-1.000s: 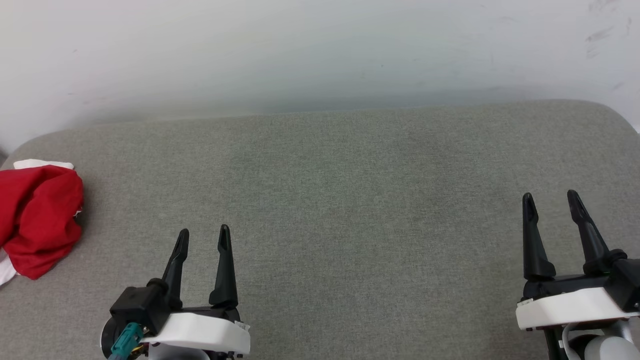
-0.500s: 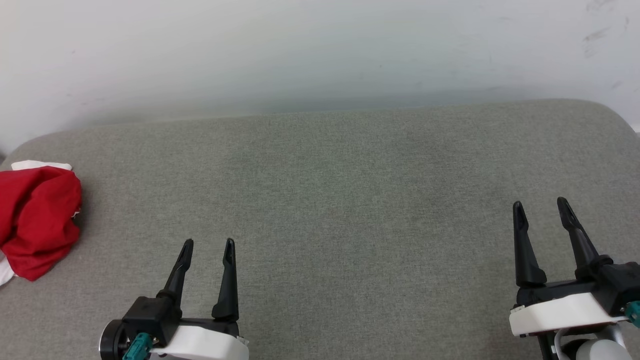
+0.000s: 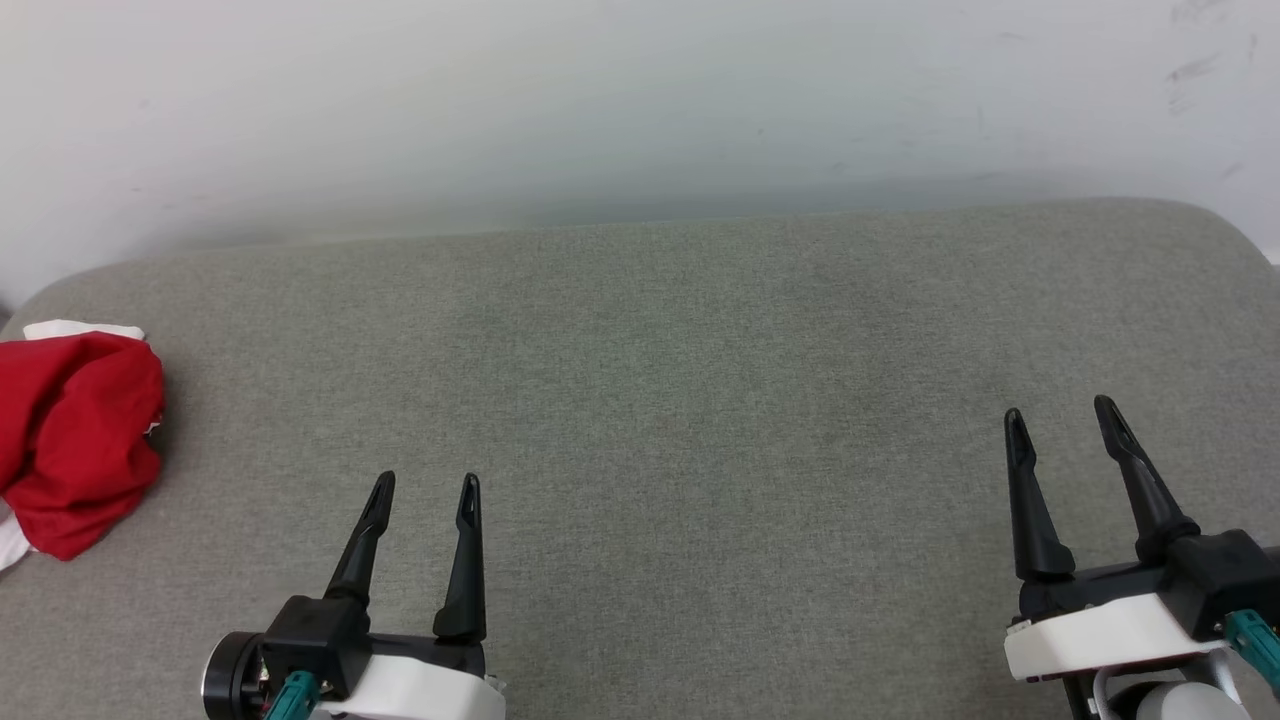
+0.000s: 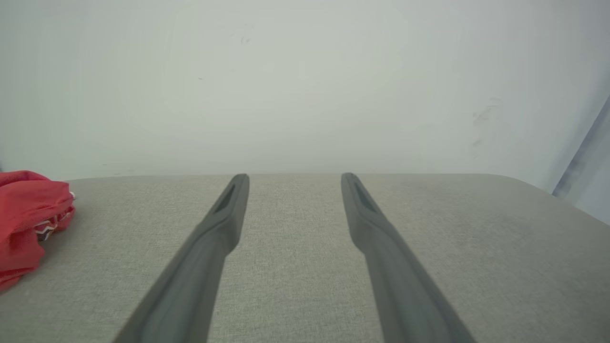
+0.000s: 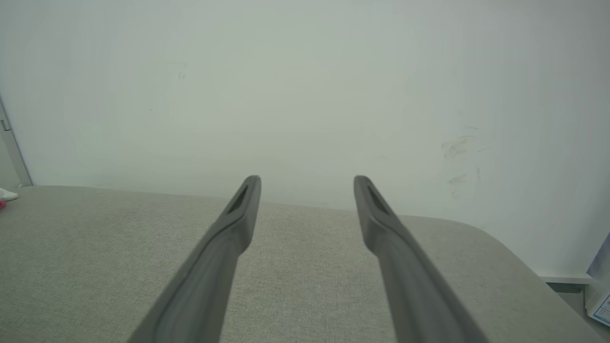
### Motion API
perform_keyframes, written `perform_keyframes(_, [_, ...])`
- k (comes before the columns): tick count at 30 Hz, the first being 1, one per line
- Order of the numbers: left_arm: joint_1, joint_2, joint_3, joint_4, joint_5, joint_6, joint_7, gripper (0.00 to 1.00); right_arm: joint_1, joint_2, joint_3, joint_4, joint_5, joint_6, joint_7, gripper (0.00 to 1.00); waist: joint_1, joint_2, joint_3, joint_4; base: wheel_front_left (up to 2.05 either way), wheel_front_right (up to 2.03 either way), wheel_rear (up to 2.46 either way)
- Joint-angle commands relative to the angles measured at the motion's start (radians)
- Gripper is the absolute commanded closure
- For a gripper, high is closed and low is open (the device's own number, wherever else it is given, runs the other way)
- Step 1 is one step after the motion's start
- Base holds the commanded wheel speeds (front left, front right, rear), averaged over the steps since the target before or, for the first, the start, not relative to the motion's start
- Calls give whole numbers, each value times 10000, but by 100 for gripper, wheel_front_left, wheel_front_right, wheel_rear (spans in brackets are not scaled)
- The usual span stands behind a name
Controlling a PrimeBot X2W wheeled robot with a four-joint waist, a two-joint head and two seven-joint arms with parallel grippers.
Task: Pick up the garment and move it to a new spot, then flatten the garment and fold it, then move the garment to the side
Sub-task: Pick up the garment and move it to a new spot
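While the left gripper (image 3: pixel 428 482) and right gripper (image 3: pixel 1058 410) hover with fingers spread and empty above the grey cushion (image 3: pixel 650 350), the garment (image 3: pixel 80 440) lies bunched at its far left edge, partly cut off, apparently untouched. Pickup, flattening, folding and setting aside all seem left to do.
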Motion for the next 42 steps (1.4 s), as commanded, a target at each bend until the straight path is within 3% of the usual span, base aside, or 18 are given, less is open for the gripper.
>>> perform_keyframes(1, [78,-11,8,-15,10,-43,-76,0,167,0,26,-2,49,-3,-35,0,0,0,6,36,0,0,0])
perform_keyframes(9, [-23,-10,98,-132,74,92,-55,0,238,2,241,-67,180,-3,-30,0,0,0,64,599,0,0,0])
perform_keyframes(20, [69,-11,348,-156,110,163,-55,0,359,0,640,-93,246,-3,-30,0,0,0,67,2049,0,0,0])
perform_keyframes(31, [167,-9,555,-235,-58,-90,-55,0,338,2,959,-236,284,-3,-30,0,0,0,31,3632,0,0,0])
perform_keyframes(42, [291,-11,635,-400,-10,-199,-55,0,306,2,1301,-203,341,-3,-30,0,0,0,-30,4583,0,0,0])
